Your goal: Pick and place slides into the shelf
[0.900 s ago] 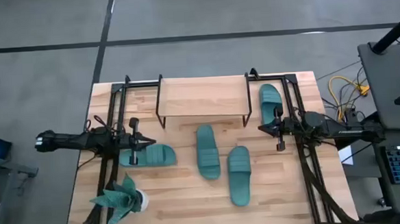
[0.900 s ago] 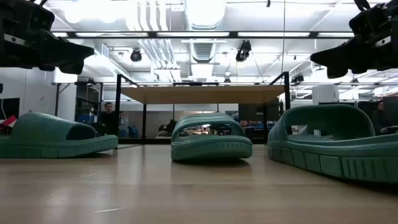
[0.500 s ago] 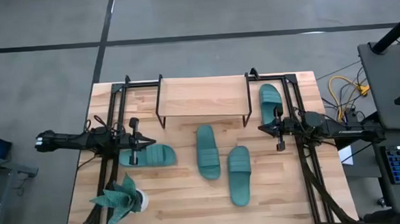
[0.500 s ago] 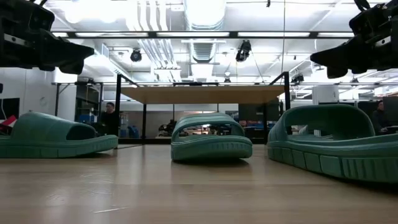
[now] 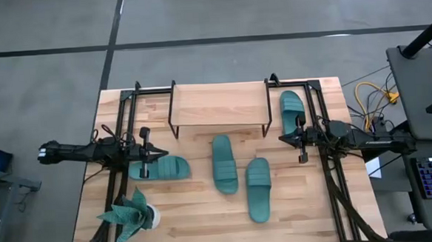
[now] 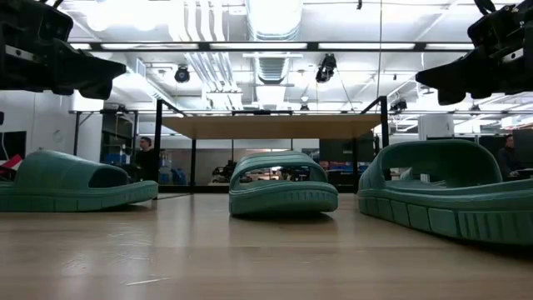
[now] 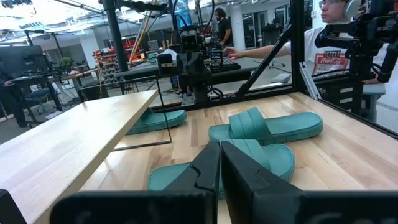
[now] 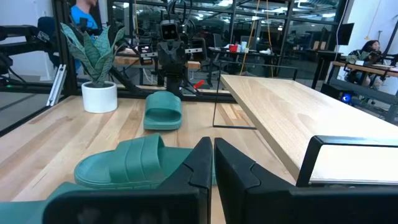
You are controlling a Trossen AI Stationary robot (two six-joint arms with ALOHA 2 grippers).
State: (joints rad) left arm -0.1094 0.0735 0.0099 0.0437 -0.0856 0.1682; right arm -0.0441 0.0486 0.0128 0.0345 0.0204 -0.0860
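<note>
Four teal slides lie sole-down on the table. In the high view one (image 5: 292,111) is right of the shelf (image 5: 219,106), two (image 5: 224,163) (image 5: 259,188) lie in front of it, and one (image 5: 163,168) lies sideways at the left. The shelf stands on thin black legs near the far edge. My left gripper (image 5: 160,152) hovers shut just beyond the left slide, with its fingers (image 7: 219,167) together. My right gripper (image 5: 283,138) hovers shut beside the right slide's near end, its fingers (image 8: 211,163) together. In the low view both grippers (image 6: 62,62) (image 6: 479,67) hang well above the table.
A spiky green plant in a white pot (image 5: 132,216) stands at the table's near left corner. Black frame rails (image 5: 124,133) (image 5: 322,130) run along both sides. People sit at desks beyond the table (image 7: 329,37). Bare wood (image 5: 199,222) lies in front of the slides.
</note>
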